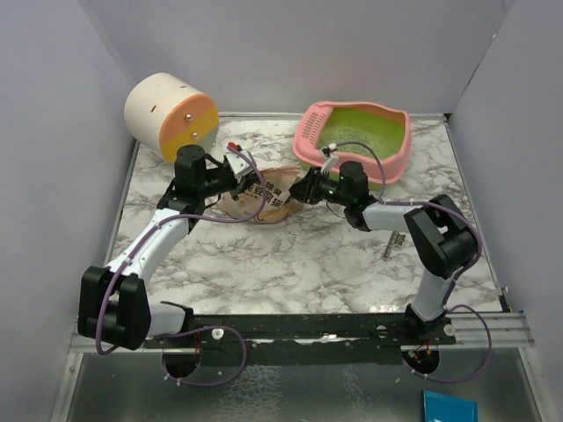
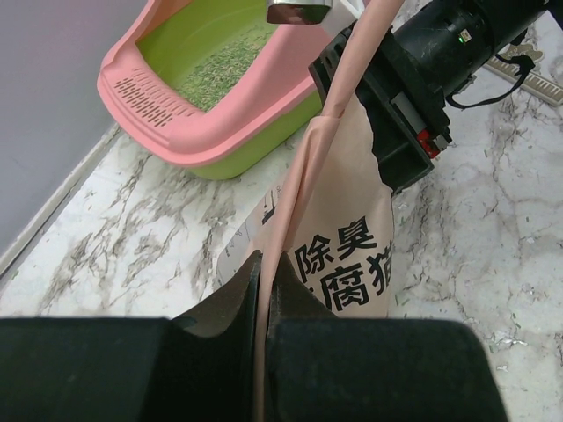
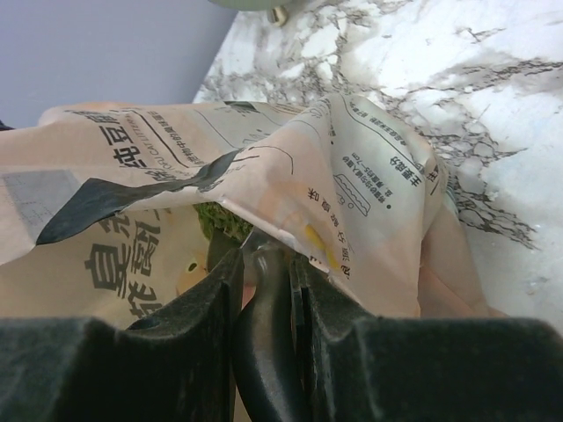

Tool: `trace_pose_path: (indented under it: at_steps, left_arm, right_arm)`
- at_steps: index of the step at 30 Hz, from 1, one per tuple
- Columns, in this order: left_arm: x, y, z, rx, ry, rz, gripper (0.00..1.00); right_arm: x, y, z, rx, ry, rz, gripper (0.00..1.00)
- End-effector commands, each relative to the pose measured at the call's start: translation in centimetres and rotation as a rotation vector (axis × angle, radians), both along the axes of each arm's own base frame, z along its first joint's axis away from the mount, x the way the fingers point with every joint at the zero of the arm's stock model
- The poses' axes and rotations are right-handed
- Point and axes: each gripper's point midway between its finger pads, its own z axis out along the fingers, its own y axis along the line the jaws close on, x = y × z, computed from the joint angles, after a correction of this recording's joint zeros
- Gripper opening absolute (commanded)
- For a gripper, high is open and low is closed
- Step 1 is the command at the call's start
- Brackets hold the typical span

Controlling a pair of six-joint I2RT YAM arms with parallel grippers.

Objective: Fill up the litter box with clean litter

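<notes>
Top external view: the bag (image 1: pixel 264 195) is between the two arms over the middle of the worktop (image 1: pixel 299 264). The litter box (image 1: pixel 310 132) stands just beyond it, toward the far right corner. The left fingers (image 2: pixel 255 294) are pressed together on one thin edge of the bag. The right fingers (image 3: pixel 264 299) are closed on the dark handle of a scoop in the bag's opening, where a patch of green granules shows under the paper. Some clean litter (image 2: pixel 220 66) already lies in the green basin, though much of the floor looks thinly covered.

The step in hand is judged to be scooping litter out of the bag. It would best be done with both pinches kept firm. The loaded scoop should be carried level over the pink rim before any tilt is given, while the left fingers keep the bag held open in place. The fold near the right fingers should be kept from closing over the opening. Granules released short of the rim would be spilled on the marble.

Room is tight beyond the box, since the back and right walls stand near it. The right arm's cable (image 1: pixel 352 146) is looped over the basin and could be caught. The cylinder (image 1: pixel 171 114) stands well apart at the far left. A small grey metal object (image 1: pixel 392 244) lies near the right arm. Open worktop is left toward the bases.
</notes>
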Motion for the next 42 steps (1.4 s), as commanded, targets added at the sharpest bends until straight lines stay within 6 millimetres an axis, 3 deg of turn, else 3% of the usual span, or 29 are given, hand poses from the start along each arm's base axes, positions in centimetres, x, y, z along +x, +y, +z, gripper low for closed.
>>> trace_pose_path:
  at_steps: [1, 9, 23, 33, 42]
  left_arm:
    - [0.4, -0.5, 2.5, -0.032, -0.105, -0.011, 0.0]
    - [0.5, -0.3, 2.6, -0.026, -0.12, 0.005, 0.0]
    - [0.1, -0.4, 3.4, -0.048, -0.14, -0.003, 0.0]
    - [0.6, -0.1, 3.4, -0.049, -0.14, 0.027, 0.0]
    - [0.6, -0.1, 3.4, -0.054, -0.14, 0.029, 0.0]
  right_arm:
    - [-2.8, 1.5, 4.1, 0.208, -0.016, 0.156, 0.01]
    - [-2.1, -0.4, 5.7, 0.267, -0.043, 0.116, 0.01]
    - [-1.0, -7.4, 8.1, 0.26, -0.094, 0.005, 0.01]
    - [-1.5, -11.0, 10.3, 0.206, -0.157, -0.083, 0.01]
    - [-1.9, -13.5, 9.7, 0.21, -0.159, -0.143, 0.01]
